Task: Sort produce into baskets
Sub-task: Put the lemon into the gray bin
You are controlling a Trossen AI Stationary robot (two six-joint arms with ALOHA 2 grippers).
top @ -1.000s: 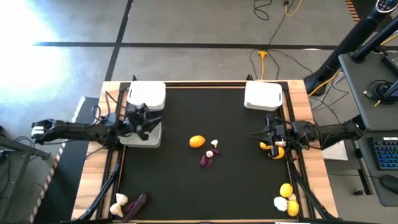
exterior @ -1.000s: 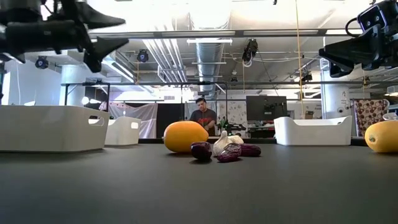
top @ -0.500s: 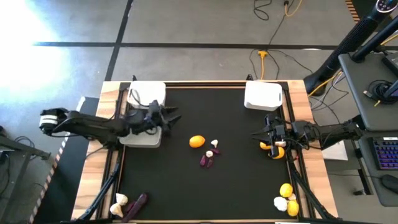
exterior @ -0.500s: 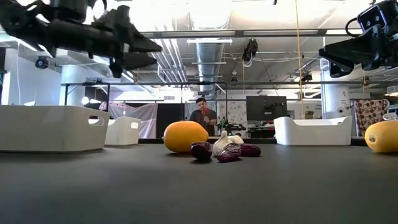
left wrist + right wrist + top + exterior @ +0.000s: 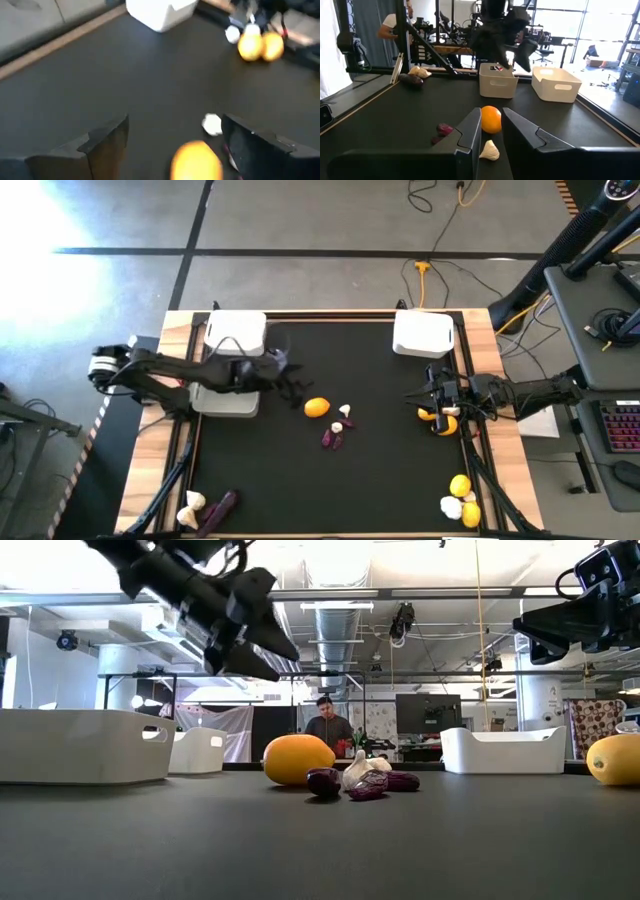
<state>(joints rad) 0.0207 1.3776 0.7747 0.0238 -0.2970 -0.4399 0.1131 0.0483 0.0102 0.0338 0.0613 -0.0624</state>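
Left end effector (image 5: 291, 386) swung clear of the near basket (image 5: 226, 393), fingers apart and empty, now just short of the lemon (image 5: 317, 407) mid-worktop; next pick looking likely; right end effector (image 5: 428, 398) nearly closed beside another lemon (image 5: 443, 423)

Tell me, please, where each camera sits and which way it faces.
High: above the table, facing straight down; left gripper by the lemon, right gripper near the right edge.
Low: at table-top height, facing level into the room; both grippers overhead.
Left wrist: facing down past its open fingers.
Right wrist: facing across the table, past its own gripper, at the left gripper.
Shared: all four show the lemon.
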